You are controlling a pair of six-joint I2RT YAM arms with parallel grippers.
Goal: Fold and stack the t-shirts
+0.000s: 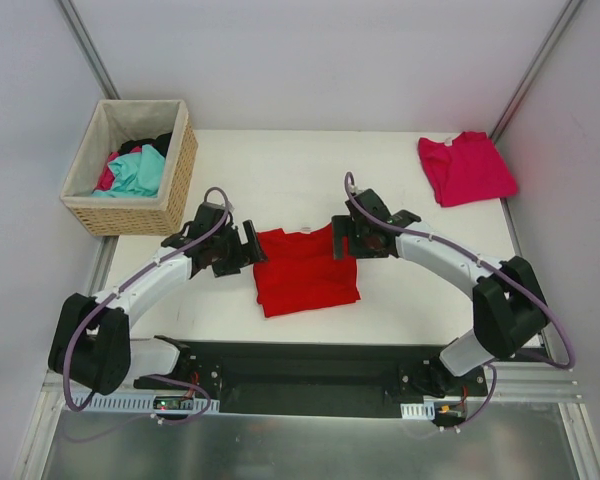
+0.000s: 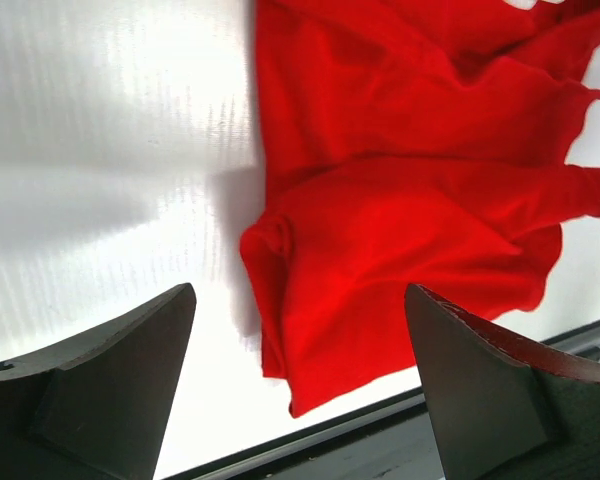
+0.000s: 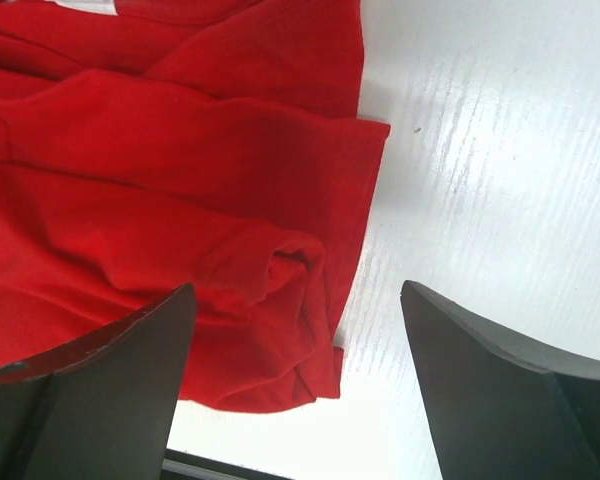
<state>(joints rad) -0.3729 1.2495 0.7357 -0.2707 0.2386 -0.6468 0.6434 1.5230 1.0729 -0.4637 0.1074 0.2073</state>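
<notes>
Mounting plate [image 1: 310, 372]: black, along the near edge of the white table [image 1: 300, 165]; my two arms rise from its ends.

Red t-shirt [image 1: 305, 272]: folded to a rough rectangle and rumpled along its edges, lying at the near centre of the table, between my two grippers.

Left gripper [image 1: 248, 246]: at the shirt's far left corner, fingers [image 2: 110, 390] spread wide with no cloth pinched between them.

Right gripper [image 1: 339, 238]: at the shirt's far right corner, fingers [image 3: 100, 390] likewise spread and holding nothing.

Magenta-pink t-shirt [image 1: 465, 168]: folded to a rough square at the far right corner of the table, well apart from the red one.

Basket [image 1: 115, 210]: wicker, cloth-lined, at the far left, holding teal, pink and dark garments [image 1: 140, 172].
</notes>
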